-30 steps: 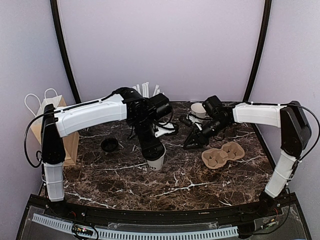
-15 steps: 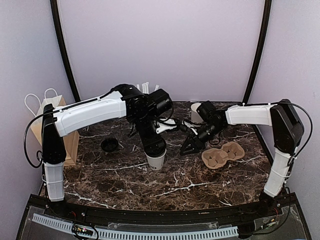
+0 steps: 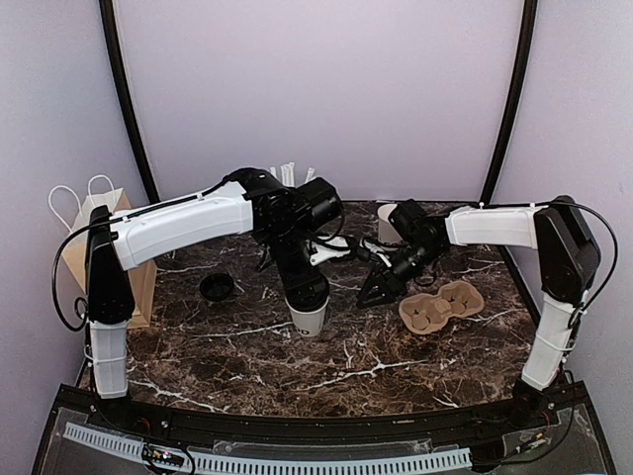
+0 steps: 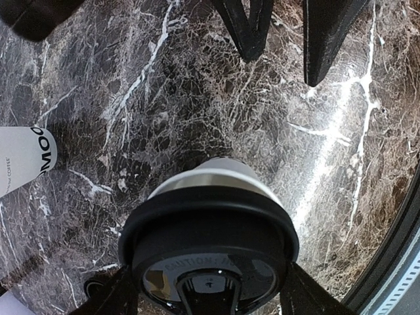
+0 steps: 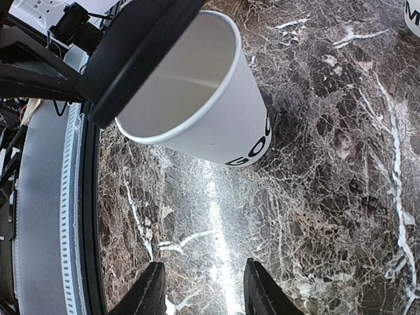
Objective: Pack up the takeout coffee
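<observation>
Top external view: within the last second the right tool, jaws moderately parted and empty, has stayed nearly still between the cup carrier and the takeout coffee. The coffee stands open at the worktop's middle below the left tool, which is clamped around the black lid. A handover or bracing is judged likely.
</observation>
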`<state>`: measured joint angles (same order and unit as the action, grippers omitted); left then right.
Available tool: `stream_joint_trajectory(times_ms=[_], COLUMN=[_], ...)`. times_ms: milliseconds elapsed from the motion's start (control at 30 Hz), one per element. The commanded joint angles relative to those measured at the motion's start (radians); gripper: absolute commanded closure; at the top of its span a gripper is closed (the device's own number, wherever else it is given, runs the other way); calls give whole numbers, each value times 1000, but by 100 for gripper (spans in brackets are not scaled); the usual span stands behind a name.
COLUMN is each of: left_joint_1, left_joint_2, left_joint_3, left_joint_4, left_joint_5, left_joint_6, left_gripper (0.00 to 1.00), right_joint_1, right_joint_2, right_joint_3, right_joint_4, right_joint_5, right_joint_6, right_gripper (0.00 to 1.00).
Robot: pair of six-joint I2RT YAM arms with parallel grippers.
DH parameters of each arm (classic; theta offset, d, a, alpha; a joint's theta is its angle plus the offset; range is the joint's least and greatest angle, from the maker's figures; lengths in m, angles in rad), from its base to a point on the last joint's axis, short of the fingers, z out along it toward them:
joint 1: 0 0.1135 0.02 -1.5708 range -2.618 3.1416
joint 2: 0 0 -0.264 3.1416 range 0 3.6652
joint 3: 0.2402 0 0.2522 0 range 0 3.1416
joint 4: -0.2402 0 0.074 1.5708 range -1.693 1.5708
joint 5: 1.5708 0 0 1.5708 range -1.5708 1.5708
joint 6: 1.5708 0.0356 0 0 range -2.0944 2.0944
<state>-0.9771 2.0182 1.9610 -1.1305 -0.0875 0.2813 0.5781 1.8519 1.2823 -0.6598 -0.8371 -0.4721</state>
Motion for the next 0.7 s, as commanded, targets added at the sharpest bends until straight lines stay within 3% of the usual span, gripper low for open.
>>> stream_joint_trajectory(times_ms=[0,667], left_joint_1=[9,17], left_joint_2=[17,-2], left_joint_3=[26,63], left_joint_4=[4,-8], left_joint_5=[26,20], left_joint_6=[23,20], left_gripper=[39,37], right_joint_1=[7,7], right_joint_2=[-14,-8], right_joint_3=[22,26], right_joint_4=[-18,-34], right_joint_5=[-2,-3], right_joint_6=[-18,-28], right_gripper=[58,58])
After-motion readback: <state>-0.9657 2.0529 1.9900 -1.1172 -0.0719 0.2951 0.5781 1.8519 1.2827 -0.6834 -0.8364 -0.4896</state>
